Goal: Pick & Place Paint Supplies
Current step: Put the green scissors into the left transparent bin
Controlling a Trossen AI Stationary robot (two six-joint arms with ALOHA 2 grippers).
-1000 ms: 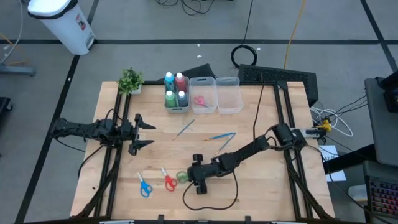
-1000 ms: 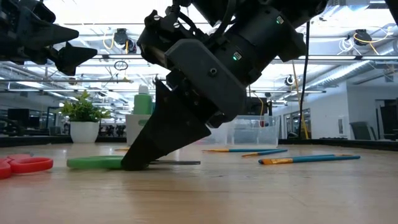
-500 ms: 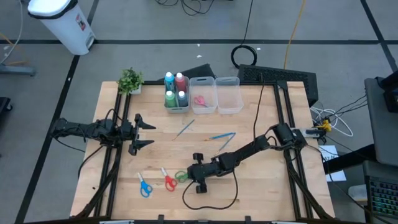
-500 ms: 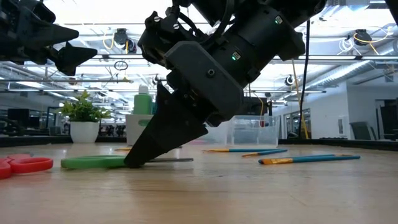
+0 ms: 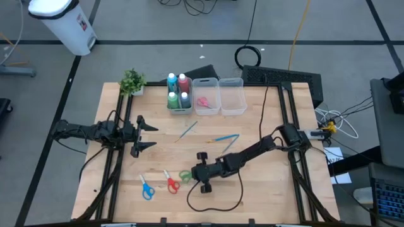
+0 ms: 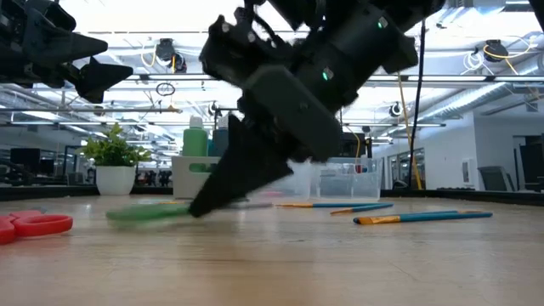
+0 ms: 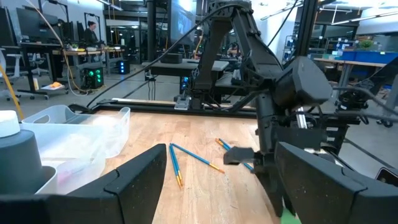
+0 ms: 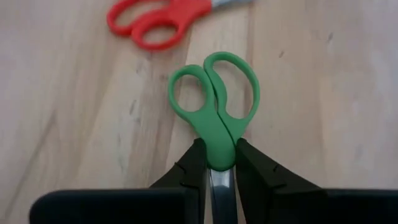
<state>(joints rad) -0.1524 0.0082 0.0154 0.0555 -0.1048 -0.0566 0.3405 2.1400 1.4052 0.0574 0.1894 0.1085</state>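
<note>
Now, going from left to right across the table in the overhead view, we first meet the left gripper (image 5: 146, 133), which hangs over the left side with its fingers spread wide and nothing between them; it simply waits. Towards the near edge lie the blue scissors (image 5: 146, 188) and, just beside them, the red scissors (image 5: 171, 183), both flat on the wood; next comes the green scissors (image 8: 214, 106), and here the right gripper (image 8: 216, 163) is clenched on them, its two fingers pinching the neck just below the handle loops. In the low view the green scissors (image 6: 149, 214) look blurred and seem only just clear of the table, though we cannot say for certain. At the back stands the middle bin (image 5: 206, 108) with pink scissors (image 5: 202, 101) already in it, which we judge to be the destination; the brushes (image 5: 225, 138) lie between.

As for what could go wrong, the hold sits on a narrow, smooth neck right where the blades begin; we think the scissors could swivel or slide out during the carry, or the hanging end could catch the bin's rim on the way in.
</note>
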